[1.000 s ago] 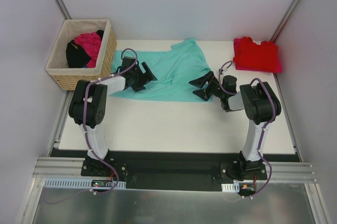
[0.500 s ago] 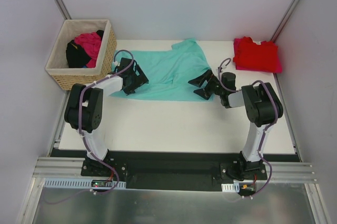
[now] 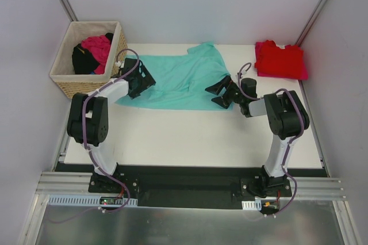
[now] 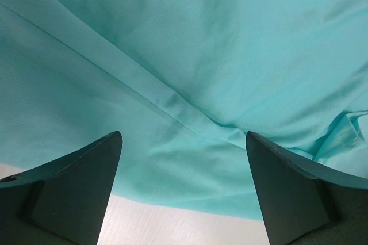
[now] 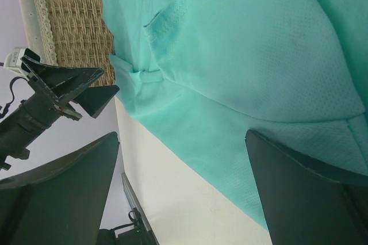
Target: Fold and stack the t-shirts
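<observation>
Both arms are stretched out low. Left gripper (image 3: 143,79) and right gripper (image 3: 211,96) are held wide open, nothing grabbed; teal t-shirt (image 3: 175,78) is spread flat right beneath and between them.

The left arm (image 3: 87,121) and right arm (image 3: 286,115), bolted at the near edge of the white table (image 3: 190,136), have white links, bulky black joints and black bases. Purple cables loop along both, which end in dark, wedge-shaped fingers (image 4: 75,187).
</observation>
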Robot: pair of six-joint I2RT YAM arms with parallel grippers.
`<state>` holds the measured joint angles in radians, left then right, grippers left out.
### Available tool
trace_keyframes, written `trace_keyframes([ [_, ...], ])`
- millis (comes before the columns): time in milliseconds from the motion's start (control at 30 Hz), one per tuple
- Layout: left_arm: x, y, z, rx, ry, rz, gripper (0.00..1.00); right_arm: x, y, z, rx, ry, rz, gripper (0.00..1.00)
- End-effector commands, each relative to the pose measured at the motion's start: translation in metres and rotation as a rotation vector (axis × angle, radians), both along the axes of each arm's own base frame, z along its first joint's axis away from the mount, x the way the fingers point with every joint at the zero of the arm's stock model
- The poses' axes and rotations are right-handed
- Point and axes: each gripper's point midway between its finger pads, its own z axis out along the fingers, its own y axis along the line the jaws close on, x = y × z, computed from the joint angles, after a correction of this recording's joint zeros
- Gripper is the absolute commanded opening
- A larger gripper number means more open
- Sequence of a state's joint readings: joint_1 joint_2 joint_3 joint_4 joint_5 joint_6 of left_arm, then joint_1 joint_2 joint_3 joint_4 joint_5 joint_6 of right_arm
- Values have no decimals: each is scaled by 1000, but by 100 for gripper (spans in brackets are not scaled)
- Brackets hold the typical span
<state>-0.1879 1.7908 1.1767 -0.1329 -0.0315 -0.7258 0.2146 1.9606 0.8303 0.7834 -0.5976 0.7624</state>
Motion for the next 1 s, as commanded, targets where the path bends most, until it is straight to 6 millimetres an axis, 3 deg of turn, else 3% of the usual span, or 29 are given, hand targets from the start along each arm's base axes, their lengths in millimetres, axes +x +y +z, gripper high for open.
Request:
trace_keyframes([
  [0,5,0,40,-25,-78,2,89,-24,-15,-49,-139,144,-32,99],
  [133,-15,-29,47,-74,-78,-63,89,-24,6,-16,-150,51,24,99],
  [300,-32,-64,53,-63,-82,-192,89,-33,30,21,-384,-72,138,99],
  [333,-35,-69,51,-52,-77,-215,89,-37,27,25,-436,-63,136,99],
  [367,-40,-77,50,-42,-68,-236,90,-29,32,42,-454,-105,139,99],
  [467,-51,-84,36,-30,-30,-260,89,-34,36,51,-532,-111,177,99],
  [500,-57,-84,29,-28,-11,-260,89,-31,41,63,-545,-138,181,99],
  [567,-63,-87,25,-22,-1,-265,89,-32,38,61,-611,-129,194,99],
  [600,-67,-87,20,-18,10,-267,89,-26,44,71,-615,-154,196,99],
  [767,-73,-82,15,28,11,-253,89,-16,38,50,-743,-107,209,99],
  [800,-70,-77,12,54,10,-237,89,-15,37,38,-765,-82,217,99],
  [967,-54,-64,11,146,-15,-201,89,-6,31,29,-825,-66,205,99],
])
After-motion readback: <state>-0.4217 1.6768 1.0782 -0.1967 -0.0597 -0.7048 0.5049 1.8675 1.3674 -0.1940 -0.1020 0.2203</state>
